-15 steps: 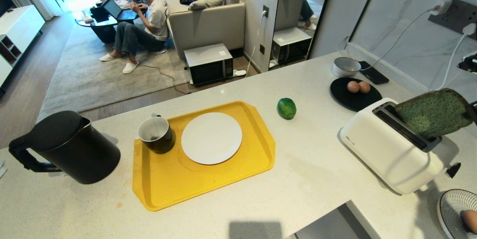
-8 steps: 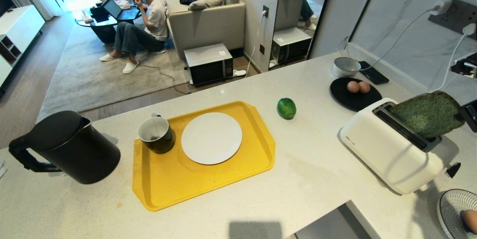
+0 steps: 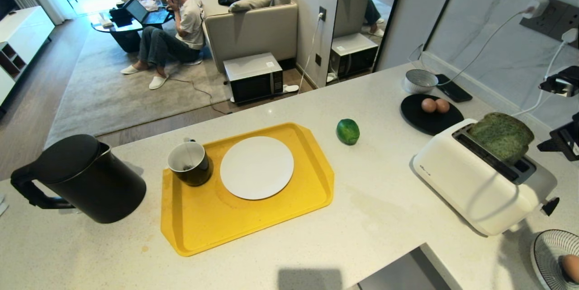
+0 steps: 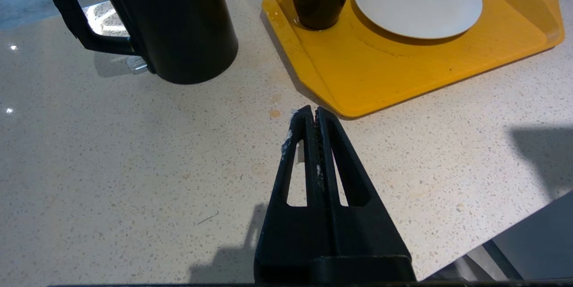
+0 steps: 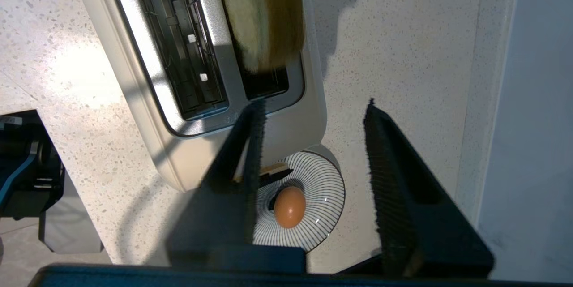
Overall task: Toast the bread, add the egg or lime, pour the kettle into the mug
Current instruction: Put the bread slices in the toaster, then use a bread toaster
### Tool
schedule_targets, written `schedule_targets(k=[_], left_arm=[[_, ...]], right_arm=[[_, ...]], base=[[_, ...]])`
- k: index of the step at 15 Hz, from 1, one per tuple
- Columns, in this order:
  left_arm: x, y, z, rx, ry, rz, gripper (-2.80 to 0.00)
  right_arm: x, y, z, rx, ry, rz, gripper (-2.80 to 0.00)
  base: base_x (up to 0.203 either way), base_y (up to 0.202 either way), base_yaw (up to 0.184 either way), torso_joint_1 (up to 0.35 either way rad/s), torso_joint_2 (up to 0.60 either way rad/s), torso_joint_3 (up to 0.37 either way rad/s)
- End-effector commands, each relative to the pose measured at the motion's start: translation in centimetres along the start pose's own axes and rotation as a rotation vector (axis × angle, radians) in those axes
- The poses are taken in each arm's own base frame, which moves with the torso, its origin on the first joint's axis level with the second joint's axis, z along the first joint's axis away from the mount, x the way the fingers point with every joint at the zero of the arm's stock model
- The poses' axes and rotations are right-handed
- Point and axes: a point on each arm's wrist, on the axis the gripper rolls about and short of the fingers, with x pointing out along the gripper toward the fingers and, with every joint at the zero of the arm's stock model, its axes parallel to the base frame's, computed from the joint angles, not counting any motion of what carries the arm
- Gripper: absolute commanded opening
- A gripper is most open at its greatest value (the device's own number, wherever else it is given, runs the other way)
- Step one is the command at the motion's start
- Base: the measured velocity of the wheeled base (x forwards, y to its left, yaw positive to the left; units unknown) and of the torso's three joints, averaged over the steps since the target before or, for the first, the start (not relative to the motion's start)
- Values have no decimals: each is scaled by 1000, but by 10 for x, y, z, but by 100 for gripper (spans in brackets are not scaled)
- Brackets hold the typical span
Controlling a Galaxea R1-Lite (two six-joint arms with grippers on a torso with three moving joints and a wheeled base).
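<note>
Speckled white counter (image 3: 389, 208) fronts a living room where a person (image 3: 174, 18) sits at a laptop. On it the bread (image 3: 502, 136) stands partly sunk in the rear slot of the white toaster (image 3: 475, 181), top still proud. Just beside it the right gripper (image 5: 313, 112) hangs with jaws apart, holding nothing. I judge the slice needs a gentle downward nudge to seat squarely before the lever (image 3: 549, 206) is pressed. Left gripper (image 4: 312, 114) idles pressed together near the kettle (image 3: 86, 177), tray (image 3: 312, 186) and mug (image 3: 189, 162)

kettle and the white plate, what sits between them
In the head view the mug stands between the kettle and the white plate, on the yellow tray's far-left corner.
</note>
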Motion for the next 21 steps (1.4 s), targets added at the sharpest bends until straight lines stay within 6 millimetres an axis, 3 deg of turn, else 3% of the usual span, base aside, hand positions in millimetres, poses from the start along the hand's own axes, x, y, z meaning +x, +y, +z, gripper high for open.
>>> schedule_targets(k=[1, 8, 9, 13, 21], left_arm=[[0, 0, 0, 0, -1, 0, -280], [0, 0, 0, 0, -1, 0, -280], [0, 0, 0, 0, -1, 0, -280], [0, 0, 0, 0, -1, 0, -280], [0, 0, 0, 0, -1, 0, -280]], right_arm=[[-1, 0, -1, -1, 1, 0, 0], [-26, 2, -11, 44, -50, 17, 0], [-26, 3, -17, 51, -34, 18, -280], [-17, 5, -44, 89, 51, 37, -280], [26, 3, -82, 168, -10, 65, -280]], base=[[0, 0, 0, 0, 0, 0], [0, 0, 0, 0, 0, 0], [0, 0, 0, 0, 0, 0], [0, 0, 0, 0, 0, 0], [0, 0, 0, 0, 0, 0]])
